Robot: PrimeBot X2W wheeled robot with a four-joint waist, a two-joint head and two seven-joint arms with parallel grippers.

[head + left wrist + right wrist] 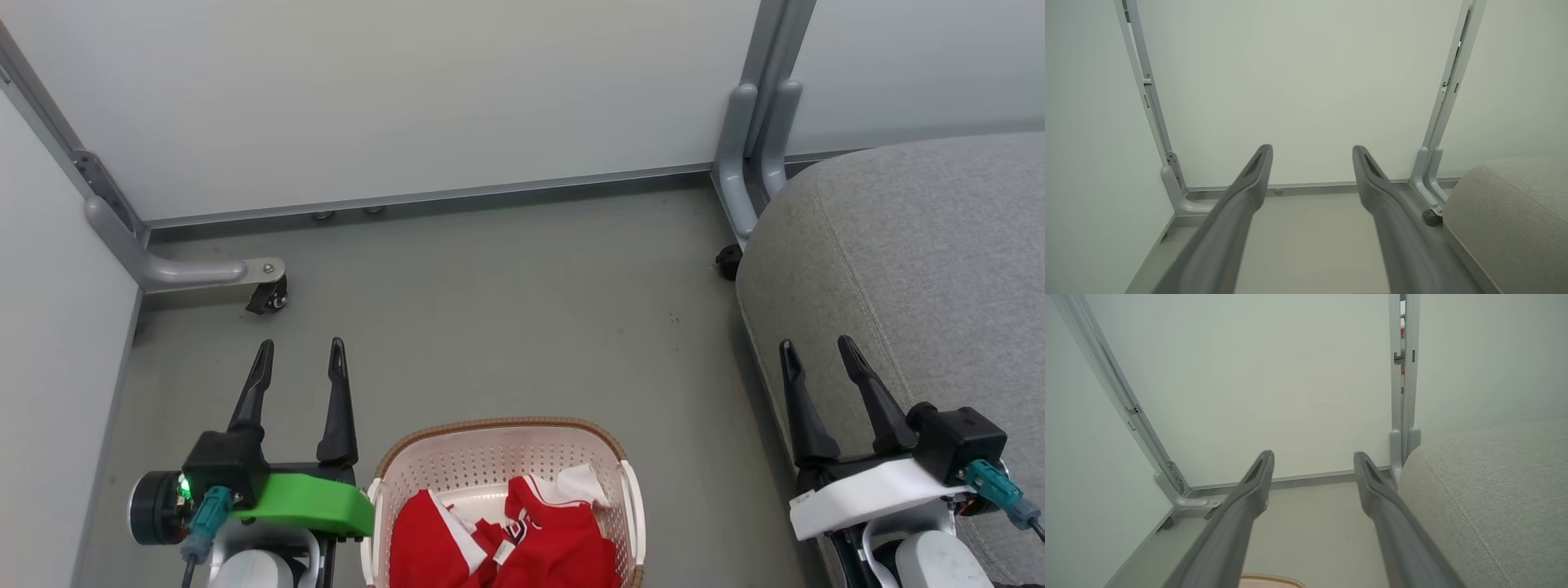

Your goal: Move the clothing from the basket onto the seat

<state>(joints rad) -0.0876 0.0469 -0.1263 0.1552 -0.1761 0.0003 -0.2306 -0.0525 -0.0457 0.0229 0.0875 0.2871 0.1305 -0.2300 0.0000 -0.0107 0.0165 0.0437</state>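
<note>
Spread and empty, left gripper (298,351) and right gripper (816,349) are hovering; next is reaching into the near white perforated basket (498,426) for possibly tangled red fabric clothing (555,539).

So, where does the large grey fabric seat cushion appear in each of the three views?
Head view: the large grey fabric seat cushion fills the right side, from about a quarter of the way down.
Left wrist view: it sits in the lower right corner.
Right wrist view: it covers the lower right part.
Shared landmark: the grey metal partition post stands beside the cushion's far left corner.
</note>
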